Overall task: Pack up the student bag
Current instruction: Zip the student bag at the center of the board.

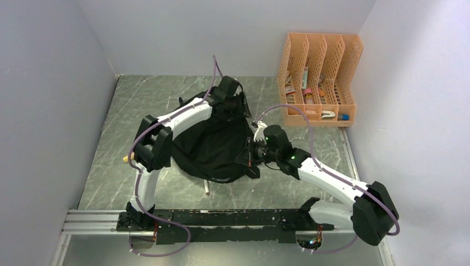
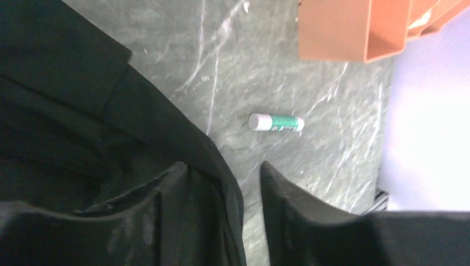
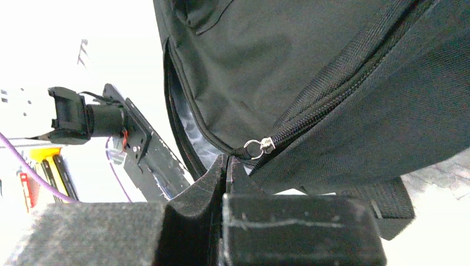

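The student bag point(image 1: 213, 147) is a large black backpack lying in the middle of the table. My left gripper point(image 1: 233, 105) is at its far top edge. In the left wrist view the left gripper point(image 2: 221, 166) is open, its jaws straddling the bag's zippered rim point(image 2: 233, 210), with table showing between the rim and the right finger point(image 2: 310, 221). My right gripper point(image 1: 250, 157) is at the bag's right side. In the right wrist view the right gripper point(image 3: 227, 162) is shut on the black zipper pull point(image 3: 241, 151), just below the silver slider point(image 3: 266, 145) of the bag point(image 3: 310, 66).
An orange slotted file organiser point(image 1: 318, 77) with several small items stands at the back right, also in the left wrist view point(image 2: 360, 27). A green and white glue stick point(image 2: 275, 122) lies on the table beside the bag. A thin pencil point(image 1: 207, 188) lies at the bag's near edge.
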Controlling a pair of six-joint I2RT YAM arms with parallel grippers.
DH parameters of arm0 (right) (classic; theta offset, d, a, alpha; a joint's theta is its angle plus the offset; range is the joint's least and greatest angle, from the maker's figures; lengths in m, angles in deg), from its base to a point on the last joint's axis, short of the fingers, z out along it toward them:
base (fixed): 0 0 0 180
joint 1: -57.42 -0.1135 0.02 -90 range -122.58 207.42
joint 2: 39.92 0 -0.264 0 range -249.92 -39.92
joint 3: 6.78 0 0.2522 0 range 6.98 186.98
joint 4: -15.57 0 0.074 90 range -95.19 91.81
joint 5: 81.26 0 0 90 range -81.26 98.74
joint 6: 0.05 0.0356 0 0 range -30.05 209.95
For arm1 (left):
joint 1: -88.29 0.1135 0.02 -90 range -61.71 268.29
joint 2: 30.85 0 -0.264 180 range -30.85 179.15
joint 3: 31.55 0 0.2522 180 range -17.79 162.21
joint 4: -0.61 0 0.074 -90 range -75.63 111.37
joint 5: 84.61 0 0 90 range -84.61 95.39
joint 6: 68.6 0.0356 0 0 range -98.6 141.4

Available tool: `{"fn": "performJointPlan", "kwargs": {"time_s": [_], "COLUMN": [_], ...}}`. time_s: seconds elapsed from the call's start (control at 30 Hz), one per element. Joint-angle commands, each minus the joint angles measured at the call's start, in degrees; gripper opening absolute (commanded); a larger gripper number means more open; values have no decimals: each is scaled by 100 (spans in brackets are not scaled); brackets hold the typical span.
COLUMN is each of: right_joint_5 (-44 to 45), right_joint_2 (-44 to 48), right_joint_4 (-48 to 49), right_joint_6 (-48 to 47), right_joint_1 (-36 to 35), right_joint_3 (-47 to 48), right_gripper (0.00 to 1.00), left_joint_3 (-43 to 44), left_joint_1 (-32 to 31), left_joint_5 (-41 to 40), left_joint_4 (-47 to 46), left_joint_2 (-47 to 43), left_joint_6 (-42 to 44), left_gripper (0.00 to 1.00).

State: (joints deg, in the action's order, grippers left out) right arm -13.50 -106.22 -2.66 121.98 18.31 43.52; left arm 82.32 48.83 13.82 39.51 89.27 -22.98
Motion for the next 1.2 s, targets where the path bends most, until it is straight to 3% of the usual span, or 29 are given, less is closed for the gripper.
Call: {"fn": "performJointPlan", "kwargs": {"time_s": [0.0,0.3,0.4,0.5,0.6,0.73,0.87,0.93,1.0,1.17], "right_joint_5": [844,1659,1700,1764,1791,1904,1859,1796,1732,1600], "right_joint_2": [419,379,347,344,361,489,460,438,422,416], "right_joint_4": [-132,-315,-396,-386,-420,-543,-719,-756,-755,-688], "right_joint_6": [479,1328,1341,1381,1476,1659,1759,1775,1788,1837], "right_joint_1": [-102,-59,-47,-41,-35,-6,43,58,70,91], "right_joint_3": [-88,-84,83,119,126,209,459,547,589,542], "right_gripper": [0,0,0,0,0,0,0,0,0,0], "left_joint_3": [-106,-2381,-3057,-3826,-4485,-5377,-6679,-7351,-7666,-7652], "left_joint_1": [183,500,510,510,502,396,67,-282,-600,-1108], "left_joint_5": [-55,44,605,1167,1067,500,-163,-484,-457,124], "left_joint_4": [-338,-69,-435,-1193,-1738,-3037,-5062,-6261,-7076,-7974], "left_joint_2": [-697,-2661,-3165,-3547,-3928,-4636,-5337,-5529,-5443,-4657], "left_joint_6": [351,206,291,700,1170,1494,1790,2363,2940,3823], "left_gripper": [62,72,69,58,57,61,64,65,64,50]}}
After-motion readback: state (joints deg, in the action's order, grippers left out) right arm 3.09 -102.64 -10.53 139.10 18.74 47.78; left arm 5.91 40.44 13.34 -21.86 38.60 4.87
